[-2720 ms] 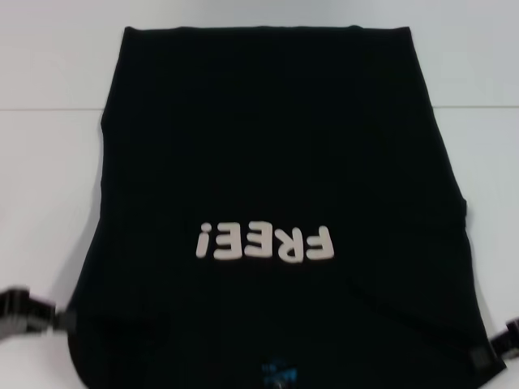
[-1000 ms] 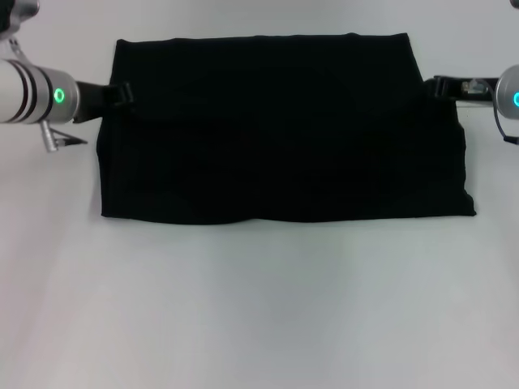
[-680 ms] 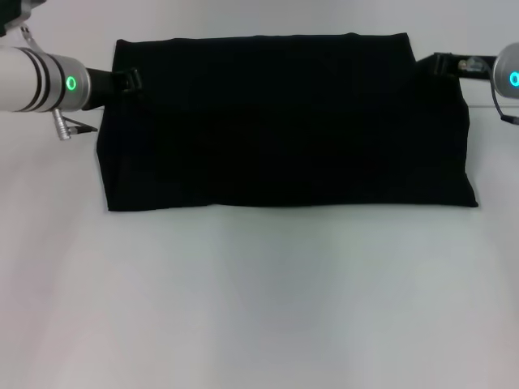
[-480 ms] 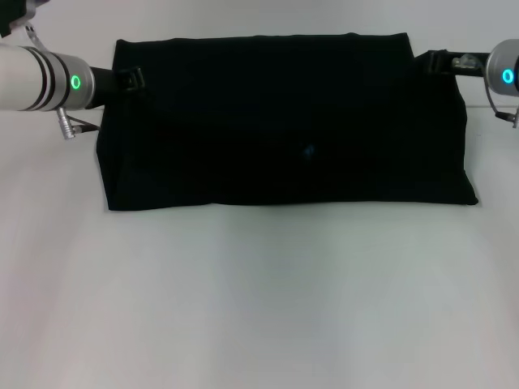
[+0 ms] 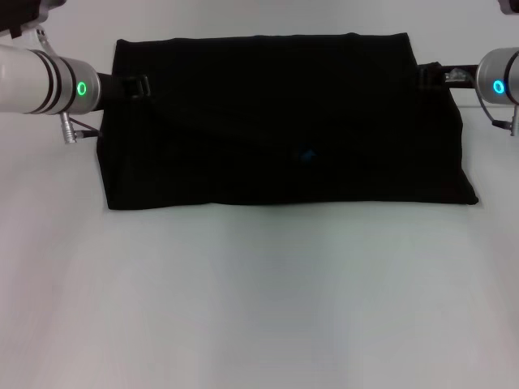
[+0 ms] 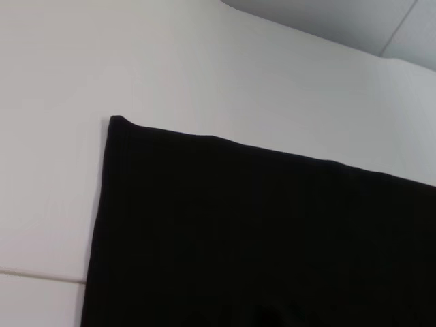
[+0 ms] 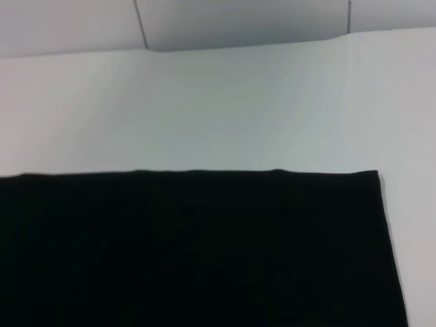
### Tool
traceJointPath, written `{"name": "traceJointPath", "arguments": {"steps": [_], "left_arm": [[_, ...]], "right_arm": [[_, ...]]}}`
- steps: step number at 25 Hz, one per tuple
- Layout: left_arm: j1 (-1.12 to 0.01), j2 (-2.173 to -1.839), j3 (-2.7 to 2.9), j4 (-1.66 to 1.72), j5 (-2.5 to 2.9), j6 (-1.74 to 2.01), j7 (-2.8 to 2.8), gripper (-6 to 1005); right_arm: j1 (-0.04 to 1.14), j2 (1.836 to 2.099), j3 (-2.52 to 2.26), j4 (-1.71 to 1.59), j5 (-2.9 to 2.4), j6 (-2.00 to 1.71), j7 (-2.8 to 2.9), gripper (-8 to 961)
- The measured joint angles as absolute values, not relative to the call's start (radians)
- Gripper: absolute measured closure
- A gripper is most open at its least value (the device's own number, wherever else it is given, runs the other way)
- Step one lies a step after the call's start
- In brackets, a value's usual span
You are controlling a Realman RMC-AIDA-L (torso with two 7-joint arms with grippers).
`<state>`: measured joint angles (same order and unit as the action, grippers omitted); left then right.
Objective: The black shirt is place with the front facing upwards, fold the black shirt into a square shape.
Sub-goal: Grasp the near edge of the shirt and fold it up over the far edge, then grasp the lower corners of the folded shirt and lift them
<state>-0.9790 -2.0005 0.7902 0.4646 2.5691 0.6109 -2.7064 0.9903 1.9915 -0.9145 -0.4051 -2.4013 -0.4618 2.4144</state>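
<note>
The black shirt lies folded over into a wide band on the far half of the white table, with no lettering showing. A small blue label peeks out near its middle. My left gripper is at the shirt's left side near the far corner, shut on the top layer. At the right side, my right gripper grips the shirt in the same way. The left wrist view shows only the shirt's far corner. In the right wrist view only the shirt's far edge appears. Neither wrist view shows fingers.
Bare white table stretches from the shirt's near fold to the front edge. Narrow strips of table lie left and right of the shirt. Behind the far edge a grey wall rises.
The shirt lay flat with "FREE!" showing; both grippers carried its near edge over to the far side, hiding the lettering. In the last half second they moved slightly inward, and the fold settled.
</note>
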Motion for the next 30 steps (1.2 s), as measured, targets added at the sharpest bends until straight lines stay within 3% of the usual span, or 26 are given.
{"name": "traceJointPath", "arguments": {"steps": [4, 6, 10, 12, 18, 22, 30], "left_arm": [[-0.955, -1.999, 0.793, 0.511, 2.562, 0.664, -2.709, 930], [-0.927, -2.004, 0.787, 0.563, 2.548, 0.712, -2.717, 859], [-0.871, -2.006, 0.786, 0.649, 2.488, 0.796, -2.72, 717], [-0.829, -2.007, 0.786, 0.694, 2.427, 0.847, -2.717, 519], [-0.664, -1.998, 0.732, 0.712, 2.129, 0.988, -2.53, 331], [-0.605, -1.996, 0.592, 0.656, 2.069, 1.105, -2.294, 326], [-0.576, -2.016, 0.574, 0.613, 2.09, 1.044, -1.935, 334]], "right_arm": [[0.971, 1.98, -0.908, -0.433, -2.401, -0.491, 2.416, 752], [0.952, 1.969, -0.901, -0.458, -2.398, -0.53, 2.423, 747], [0.912, 1.947, -0.837, -0.503, -2.393, -0.633, 2.436, 577], [0.879, 1.944, -0.781, -0.555, -2.384, -0.734, 2.434, 492], [0.713, 1.939, -0.624, -0.664, -2.151, -1.098, 2.335, 250], [0.599, 1.931, -0.566, -0.622, -1.975, -1.281, 2.248, 128], [0.507, 1.931, -0.543, -0.565, -1.913, -1.387, 2.181, 133]]}}
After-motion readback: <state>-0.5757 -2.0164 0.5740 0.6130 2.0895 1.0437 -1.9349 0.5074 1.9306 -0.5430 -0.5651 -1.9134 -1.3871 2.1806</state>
